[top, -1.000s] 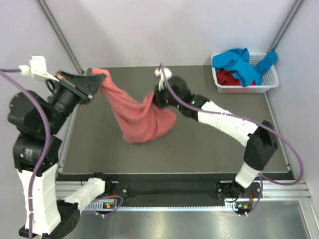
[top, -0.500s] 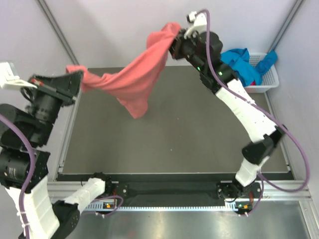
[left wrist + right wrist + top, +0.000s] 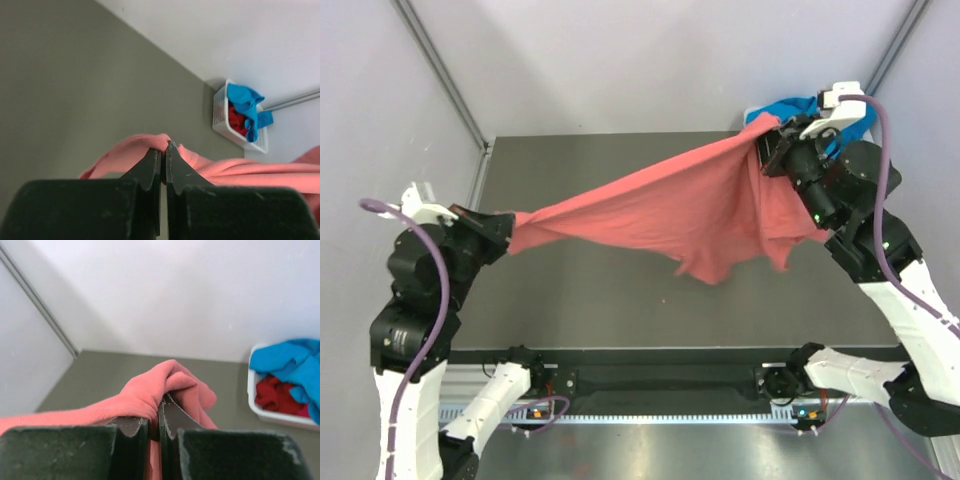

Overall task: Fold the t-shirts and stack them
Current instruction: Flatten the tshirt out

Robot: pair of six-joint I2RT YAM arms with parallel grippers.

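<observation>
The salmon-pink t-shirt (image 3: 670, 210) hangs stretched in the air between both grippers, above the dark table, sagging in the middle and to the right. My left gripper (image 3: 506, 228) is shut on its left end, seen pinched in the left wrist view (image 3: 164, 146). My right gripper (image 3: 767, 145) is shut on its right end, high at the back right, with cloth bunched over the jaws in the right wrist view (image 3: 160, 402). The bright blue t-shirt (image 3: 290, 360) and the dark red t-shirt (image 3: 275, 395) lie in the white basket (image 3: 220, 120).
The white slotted basket (image 3: 252, 400) stands at the table's back right corner, mostly hidden behind my right arm in the top view. The dark table (image 3: 580, 290) lies below the shirt. Grey walls and slanted frame bars close in the sides.
Both grippers moved apart with the shirt. The right gripper swung from the back middle to the back right; the left came lower and forward. The shirt went from a bunched drape to a wide stretched span.
</observation>
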